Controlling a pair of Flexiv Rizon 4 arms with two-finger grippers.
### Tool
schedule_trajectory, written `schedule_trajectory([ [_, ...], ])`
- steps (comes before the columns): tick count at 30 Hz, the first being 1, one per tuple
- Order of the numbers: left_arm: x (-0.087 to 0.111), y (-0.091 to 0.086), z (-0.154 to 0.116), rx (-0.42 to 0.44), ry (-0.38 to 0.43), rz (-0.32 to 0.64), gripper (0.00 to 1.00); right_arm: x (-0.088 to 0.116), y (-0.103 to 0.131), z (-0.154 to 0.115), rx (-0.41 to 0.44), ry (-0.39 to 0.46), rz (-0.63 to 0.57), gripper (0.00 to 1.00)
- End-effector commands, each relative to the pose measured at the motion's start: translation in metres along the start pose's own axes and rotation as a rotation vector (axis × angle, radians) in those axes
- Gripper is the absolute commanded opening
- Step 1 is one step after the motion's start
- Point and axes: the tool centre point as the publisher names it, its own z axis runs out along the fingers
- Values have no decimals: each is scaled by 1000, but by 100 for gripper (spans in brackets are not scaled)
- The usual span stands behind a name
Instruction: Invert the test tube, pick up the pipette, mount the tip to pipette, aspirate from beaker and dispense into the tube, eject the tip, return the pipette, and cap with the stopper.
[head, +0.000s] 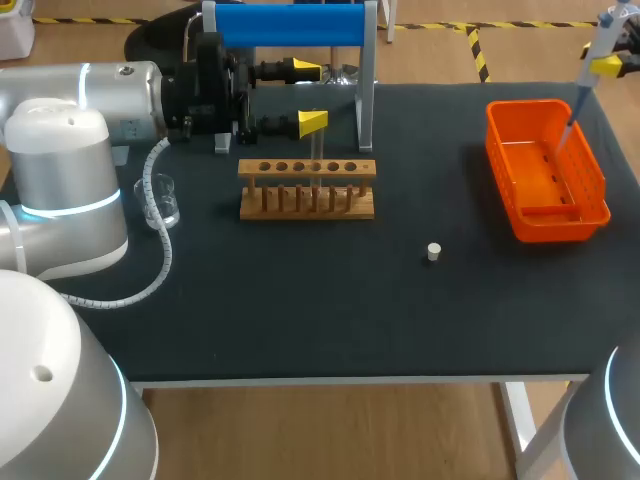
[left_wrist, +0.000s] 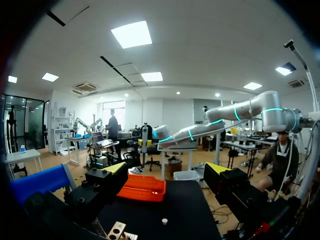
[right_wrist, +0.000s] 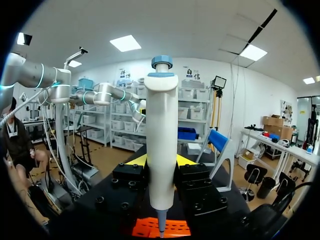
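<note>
The left gripper (head: 309, 96) is hanging wide open above the wooden rack (head: 306, 203), where a clear test tube (head: 317, 165) is standing in one of its holes. At the far right the right gripper (right_wrist: 161, 161) is clamping the pipette (right_wrist: 161, 125) upright, its thin end over the orange basket (head: 560, 225). The glass beaker (head: 162, 198) is sitting at the left, contents unclear; the white stopper (head: 433, 251) is lying between rack and basket.

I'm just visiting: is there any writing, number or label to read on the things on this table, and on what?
No readable text. The pipette, orange basket, wooden rack, beaker and stopper show no words, numbers or labels clear enough to read; if the beaker or pipette carries markings, they are too small or blurred here.
</note>
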Motion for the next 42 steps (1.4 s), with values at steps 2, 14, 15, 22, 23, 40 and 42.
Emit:
schedule_trajectory([
  [2, 0, 0, 1, -1, -2, 0, 100, 6, 1, 3, -11, -48, 3, 0],
  [14, 0, 0, 1, -1, -2, 0, 100, 8, 1, 3, -20, -83, 8, 0],
  [15, 0, 0, 1, -1, -2, 0, 100, 8, 2, 3, -20, -85, 8, 0],
  [22, 0, 0, 1, -1, -2, 0, 100, 8, 2, 2, -4, -120, 18, 0],
  [23, 0, 0, 1, -1, -2, 0, 100, 8, 2, 2, -4, -120, 18, 0],
  [40, 0, 0, 1, -1, -2, 0, 100, 8, 2, 2, -4, -120, 18, 0],
  [42, 1, -1, 1, 6, -13, 4, 100, 8, 2, 2, -4, -120, 18, 0],
])
